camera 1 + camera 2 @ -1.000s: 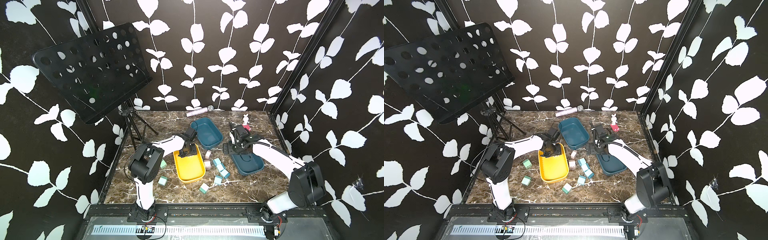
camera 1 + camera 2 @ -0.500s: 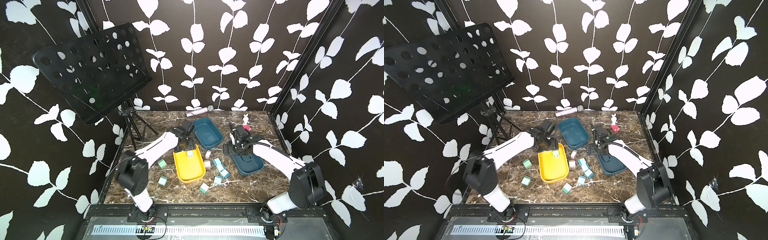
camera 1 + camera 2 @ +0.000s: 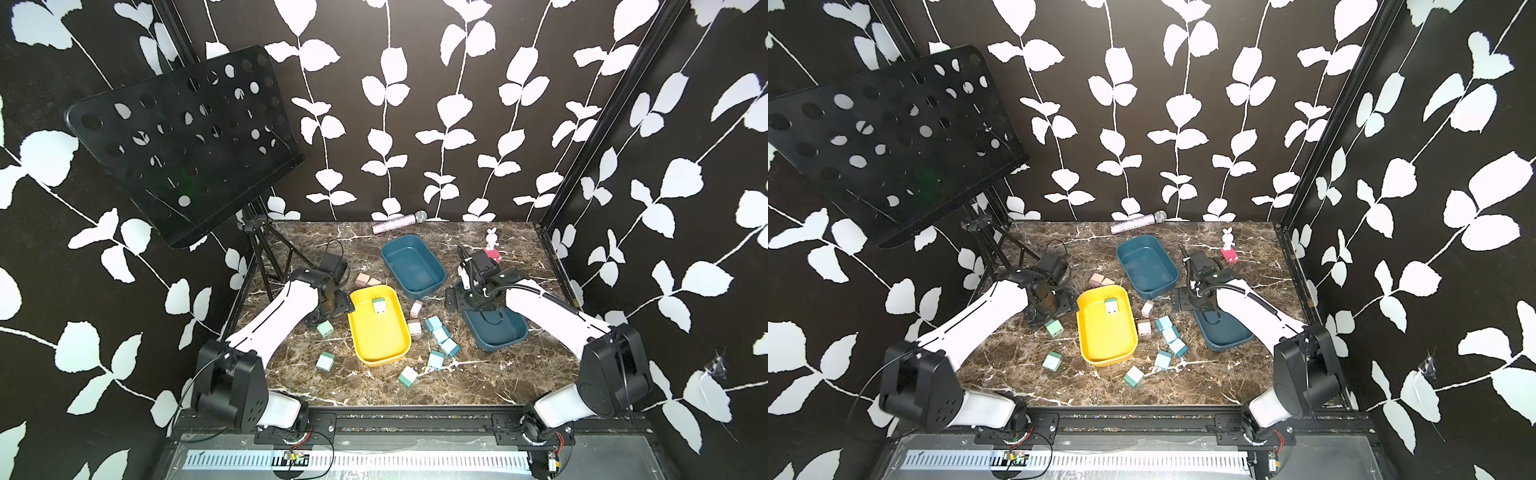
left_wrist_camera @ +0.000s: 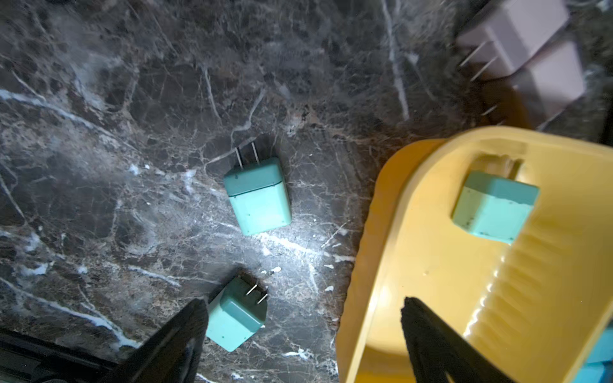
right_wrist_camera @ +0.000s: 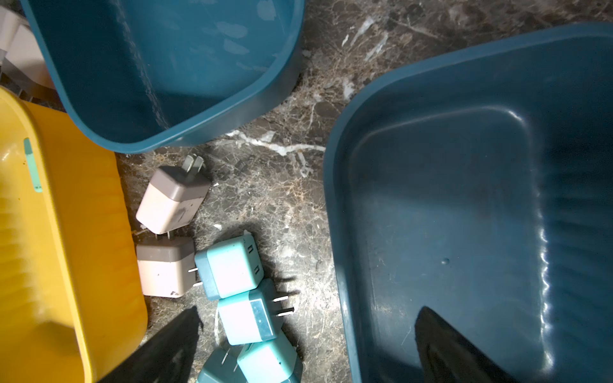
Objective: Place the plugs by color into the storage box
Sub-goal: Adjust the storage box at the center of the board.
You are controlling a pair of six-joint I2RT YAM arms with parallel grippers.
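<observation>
Left gripper [image 4: 302, 303] has backed out of the yellow box [image 3: 380, 340] and now sits at the box's 9 o'clock side. Its jaws are spread wide with nothing between them. 1 green plug [image 3: 378, 305] lies inside the box, up at the 12 o'clock end. So the drop looks finished and the arm is free for the next pick.

3 more green plugs are out on the table [image 3: 478, 382]. The nearest [image 3: 324, 329] is just beside the gripper at its 6 o'clock. Another [image 3: 325, 361] is at the box's 8 o'clock, and a third [image 3: 407, 376] is at 5 o'clock.

Right gripper [image 5: 309, 311] hovers over the 12 o'clock rim of the near blue box [image 3: 498, 332], jaws equally wide and empty. That box holds nothing, and neither does the far blue box [image 3: 411, 266]. 4 blue plugs [image 3: 440, 333] cluster between the yellow and near blue boxes. Pink plugs [image 3: 362, 279] sit in 2 pairs, 1 pair at the yellow box's 12 o'clock and 1 at its 3 o'clock.

Next, I'd say, the left gripper drops onto that nearest green plug. It lies on its side, so the jaws should straddle the flat body and stay clear of the prongs.
</observation>
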